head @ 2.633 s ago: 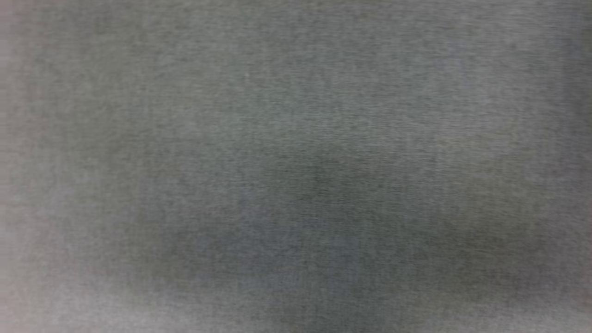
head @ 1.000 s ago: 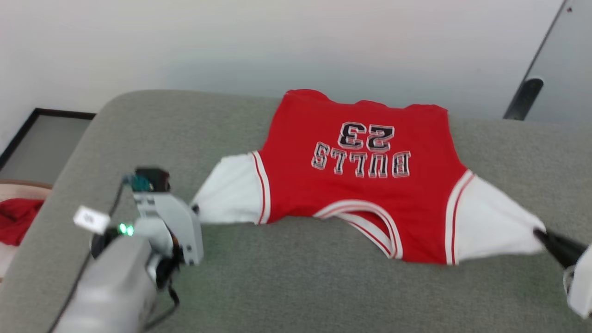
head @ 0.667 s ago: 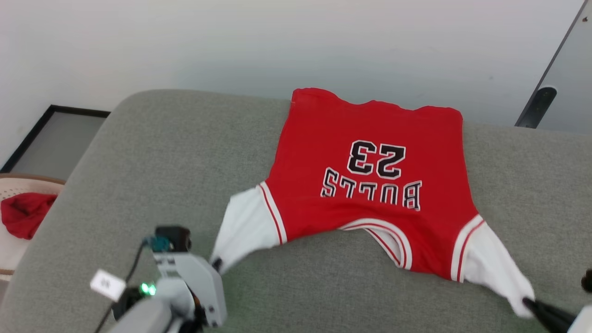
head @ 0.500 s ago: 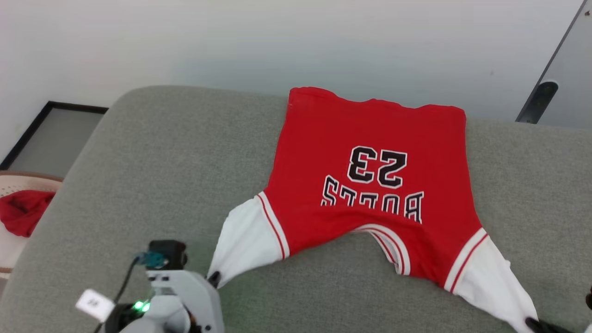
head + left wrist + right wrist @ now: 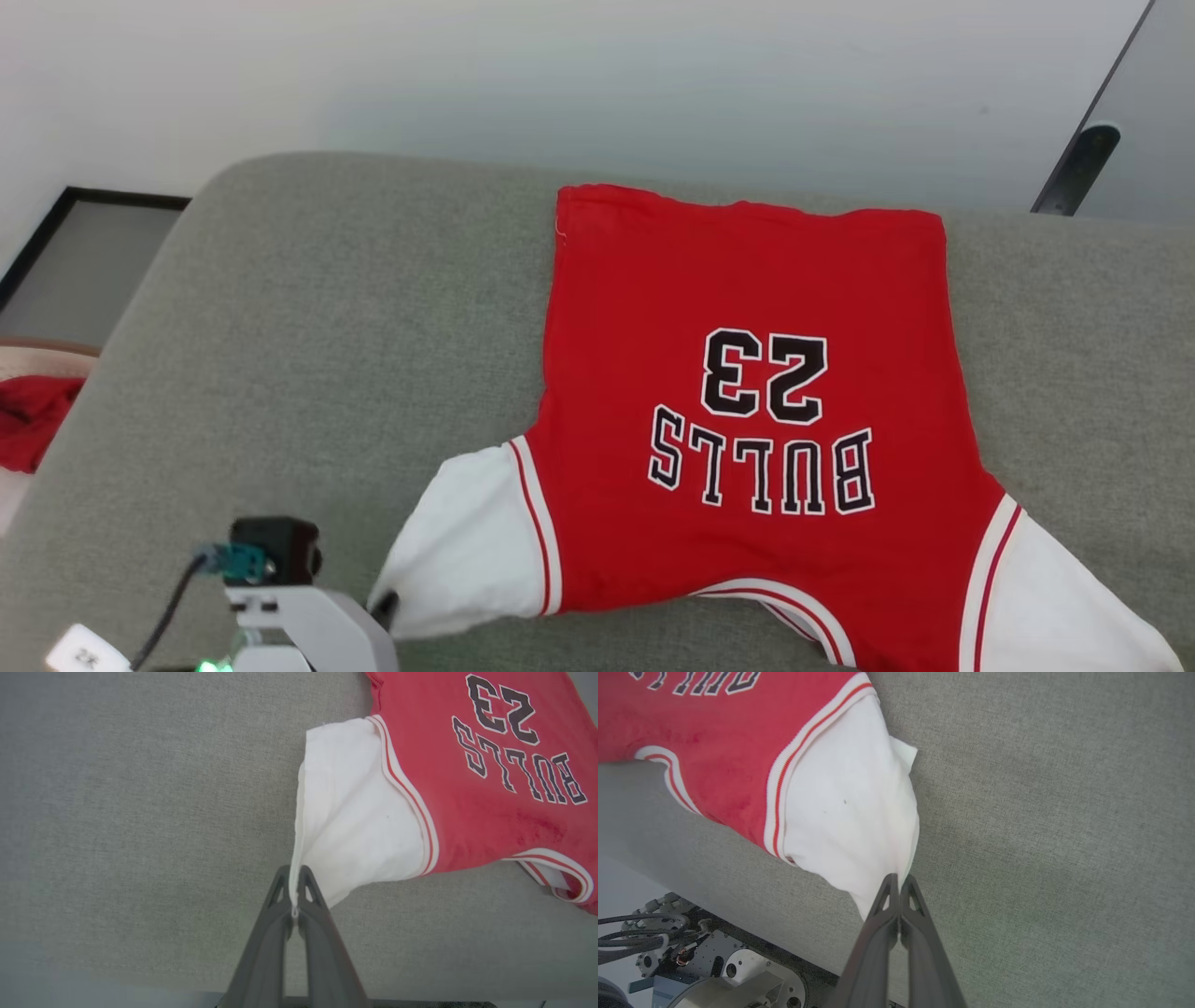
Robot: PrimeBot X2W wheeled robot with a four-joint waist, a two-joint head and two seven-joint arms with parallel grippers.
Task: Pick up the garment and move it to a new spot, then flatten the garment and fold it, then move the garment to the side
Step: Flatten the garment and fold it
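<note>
**Subject.** The red "BULLS 23" jersey [image 5: 747, 308] lies face up on the grey upholstered cushion [image 5: 308, 327]. Its hem is close to the cushion's far edge and its collar is towards the near edge, so the lettering reads upside down from the robot's side.

**Grip.**
- The left gripper [image 5: 294, 879] has its fingers clenched on the tip of the jersey's left white sleeve [image 5: 345, 812]. The sleeve seam runs straight down between them.
- The right gripper [image 5: 899, 884] has its fingers pressed together on the tip of the right white sleeve [image 5: 850, 807], just inside the cushion's near edge.

**Change noted.**
- Against a second ago, both sleeves are now spread further out to the cushion's sides.
- The red body lies longer and smoother across the cushion, and the hem is straighter.
- The head camera has also shifted, so part of this difference may be framing.

**Assessment.**
- The move to a new spot appears done, and flattening appears well advanced.
- The torso looks flat, but the sleeves are still pulled to points and the collar puckers near the cushion's near edge.
- Before any fold, the sleeves probably need laying flat and letting go.

**Other.** A smaller red cloth [image 5: 28, 425] sits off the cushion's left side and is not involved.
</note>
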